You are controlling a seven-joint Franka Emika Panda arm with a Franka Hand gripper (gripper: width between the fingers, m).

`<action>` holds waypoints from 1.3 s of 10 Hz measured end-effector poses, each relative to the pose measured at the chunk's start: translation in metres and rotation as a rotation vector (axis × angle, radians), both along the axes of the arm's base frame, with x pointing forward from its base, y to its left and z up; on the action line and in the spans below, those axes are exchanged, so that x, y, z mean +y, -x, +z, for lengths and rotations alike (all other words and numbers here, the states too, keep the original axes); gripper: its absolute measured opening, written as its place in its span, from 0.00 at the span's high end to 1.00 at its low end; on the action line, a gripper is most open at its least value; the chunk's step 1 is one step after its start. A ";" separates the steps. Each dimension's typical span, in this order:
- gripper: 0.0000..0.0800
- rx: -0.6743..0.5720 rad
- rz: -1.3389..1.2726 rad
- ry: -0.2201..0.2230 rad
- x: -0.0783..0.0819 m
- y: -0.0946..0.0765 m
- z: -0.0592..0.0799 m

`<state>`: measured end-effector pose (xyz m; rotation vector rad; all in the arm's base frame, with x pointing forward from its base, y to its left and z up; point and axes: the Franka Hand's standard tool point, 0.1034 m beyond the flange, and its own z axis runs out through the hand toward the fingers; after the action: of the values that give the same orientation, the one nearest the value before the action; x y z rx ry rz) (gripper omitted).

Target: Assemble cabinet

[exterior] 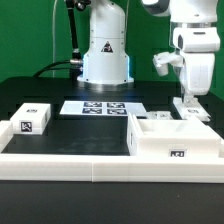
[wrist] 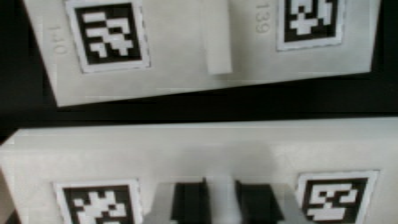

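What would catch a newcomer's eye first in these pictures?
The white arm's gripper hangs at the exterior view's right, over a small white panel. Just in front lies the open cabinet body, and a tagged white box sits at that view's left, past the marker board.

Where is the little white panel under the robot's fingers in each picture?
Exterior view: the white panel sits at the exterior view's right, behind the big cabinet body, just below the gripper.
Wrist view: it is the tagged panel nearest the fingers; a second panel lies beyond it.
Shared landmark: the gripper, visible in both views.
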<state>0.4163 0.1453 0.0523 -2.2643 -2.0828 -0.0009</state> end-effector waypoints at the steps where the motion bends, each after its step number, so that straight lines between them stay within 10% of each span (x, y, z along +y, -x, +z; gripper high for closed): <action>1: 0.91 -0.003 0.011 0.009 -0.008 -0.002 0.007; 4: 0.91 -0.008 0.013 0.015 -0.039 -0.010 0.011; 13: 0.91 -0.017 0.007 0.007 -0.048 -0.029 0.011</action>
<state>0.4452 0.0978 0.0636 -2.2697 -2.1025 -0.0127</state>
